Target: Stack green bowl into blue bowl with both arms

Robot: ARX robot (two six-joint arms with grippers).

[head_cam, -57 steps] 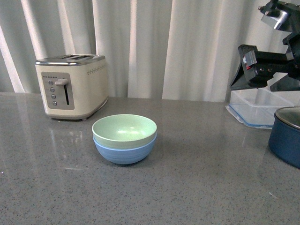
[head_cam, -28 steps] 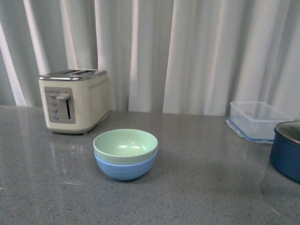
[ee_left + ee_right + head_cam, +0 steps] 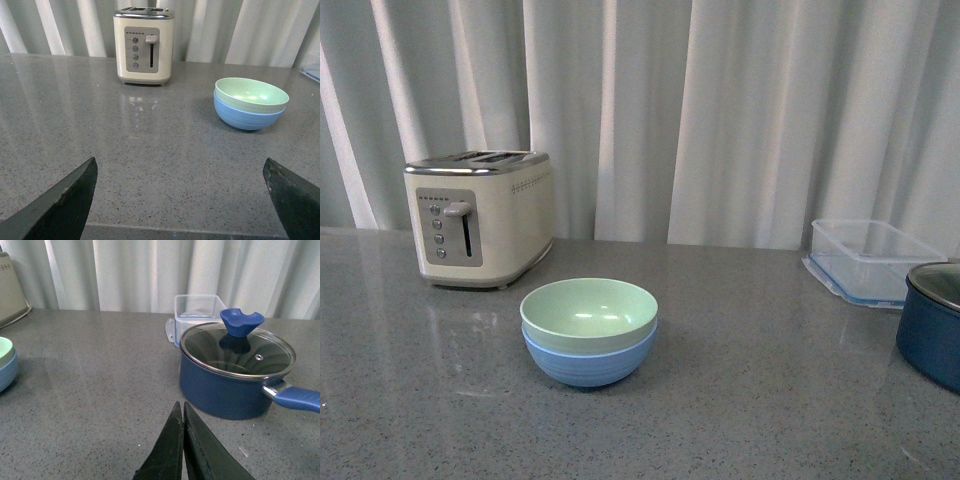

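Observation:
The green bowl (image 3: 588,312) sits nested inside the blue bowl (image 3: 588,364) near the middle of the grey counter. The stack also shows in the left wrist view, green bowl (image 3: 251,94) in blue bowl (image 3: 247,116), and at the edge of the right wrist view, green bowl (image 3: 4,351) over blue bowl (image 3: 6,371). My left gripper (image 3: 180,192) is open and empty, held back near the counter's front edge, well apart from the bowls. My right gripper (image 3: 182,415) is shut and empty, in front of the navy pot. Neither arm shows in the front view.
A cream toaster (image 3: 480,216) stands at the back left. A clear container (image 3: 872,258) stands at the back right. A dark navy pot (image 3: 235,374) with a glass lid and blue handle stands at the right, also seen in the front view (image 3: 932,324).
The right arm, seen at the upper right two seconds ago, has left the front view. The front view has shifted, with the bowls showing lower. The bowls stay stacked.

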